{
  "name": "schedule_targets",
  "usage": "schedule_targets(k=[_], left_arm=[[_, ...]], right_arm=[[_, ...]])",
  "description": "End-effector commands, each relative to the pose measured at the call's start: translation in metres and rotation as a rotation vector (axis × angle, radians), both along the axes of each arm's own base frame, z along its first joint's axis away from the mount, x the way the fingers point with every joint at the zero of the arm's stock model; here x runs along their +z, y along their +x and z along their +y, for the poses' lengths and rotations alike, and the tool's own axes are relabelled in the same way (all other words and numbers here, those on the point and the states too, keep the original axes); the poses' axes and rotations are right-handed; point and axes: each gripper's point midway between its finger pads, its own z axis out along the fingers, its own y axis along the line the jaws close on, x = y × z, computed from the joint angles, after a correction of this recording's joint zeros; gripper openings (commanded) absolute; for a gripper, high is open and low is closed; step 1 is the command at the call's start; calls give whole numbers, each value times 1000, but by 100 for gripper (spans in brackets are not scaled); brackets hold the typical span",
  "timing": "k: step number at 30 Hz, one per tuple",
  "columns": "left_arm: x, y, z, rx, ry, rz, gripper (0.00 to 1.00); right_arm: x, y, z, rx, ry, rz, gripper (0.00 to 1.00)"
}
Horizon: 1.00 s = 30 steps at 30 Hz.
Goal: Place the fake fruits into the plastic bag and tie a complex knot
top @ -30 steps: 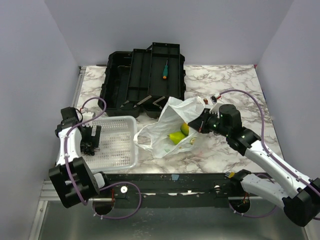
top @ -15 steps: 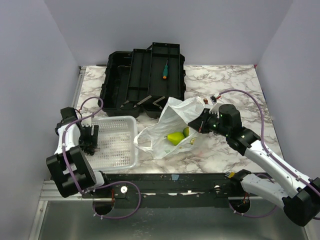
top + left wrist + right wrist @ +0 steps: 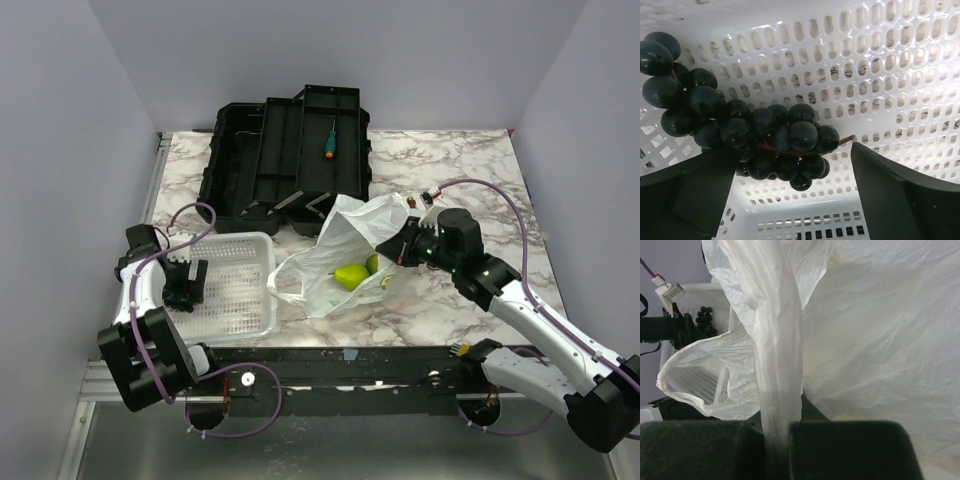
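Bag handle (image 3: 777,365) is clamped by right end effector (image 3: 775,437); grapes (image 3: 790,132) in basket (image 3: 880,75) are straddled by left end effector (image 3: 785,152), fingers spread.

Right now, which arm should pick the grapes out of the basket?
Left. The left gripper hangs open right over the dark grapes in the white basket, while the right gripper is shut on a handle of the plastic bag, holding it up.

Plain pale lilac walls (image 3: 330,50) box in three sides, and the tabletop (image 3: 460,165) is white marble-look with grey veins. Soft even light, black rail (image 3: 350,357) along the near edge.
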Motion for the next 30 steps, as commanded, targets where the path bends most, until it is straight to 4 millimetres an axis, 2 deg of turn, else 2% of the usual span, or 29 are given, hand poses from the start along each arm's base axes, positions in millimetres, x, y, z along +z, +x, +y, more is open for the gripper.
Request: schedule_targets(k=[1, 2, 5, 7, 10, 17, 24, 30], left_arm=[[-11, -10, 3, 27, 24, 48, 97], [-13, -9, 3, 28, 16, 58, 95], [-11, -3, -3, 26, -31, 55, 79], [-4, 3, -9, 8, -67, 21, 61], [14, 11, -14, -29, -77, -57, 39], [59, 7, -22, -132, -16, -207, 1], [109, -5, -59, -289, -80, -344, 0], [162, -9, -105, -477, -190, -474, 0]], right_arm=[[6, 2, 1, 12, 5, -29, 1], [6, 3, 1, 9, 4, -30, 1], [7, 2, 0, 7, 2, -34, 1], [8, 3, -1, 4, 0, -36, 1], [8, 3, -1, 3, -2, -38, 1], [5, 3, 0, 5, -3, -28, 1], [7, 4, 2, 14, 3, -27, 1], [6, 3, 3, 22, 2, -27, 1]])
